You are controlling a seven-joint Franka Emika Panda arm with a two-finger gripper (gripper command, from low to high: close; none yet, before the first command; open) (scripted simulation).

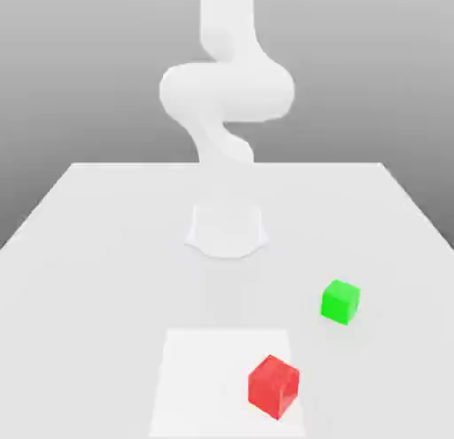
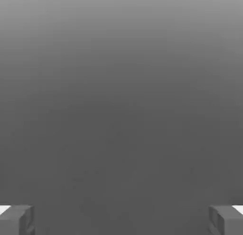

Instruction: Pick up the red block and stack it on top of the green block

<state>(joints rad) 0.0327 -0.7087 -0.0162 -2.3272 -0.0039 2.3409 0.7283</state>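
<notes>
Table [image 1: 106, 251]: red block [image 1: 273, 387], tool [image 2: 121, 220] apart.

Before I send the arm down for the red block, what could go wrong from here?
1. The red block sits turned at an angle on the table, so the open fingers may meet its corners and push it aside.
2. The green block stands apart but close to the red one; a wide approach might knock it.
3. The green top is small, so an off-centre release could topple the red block.
</notes>
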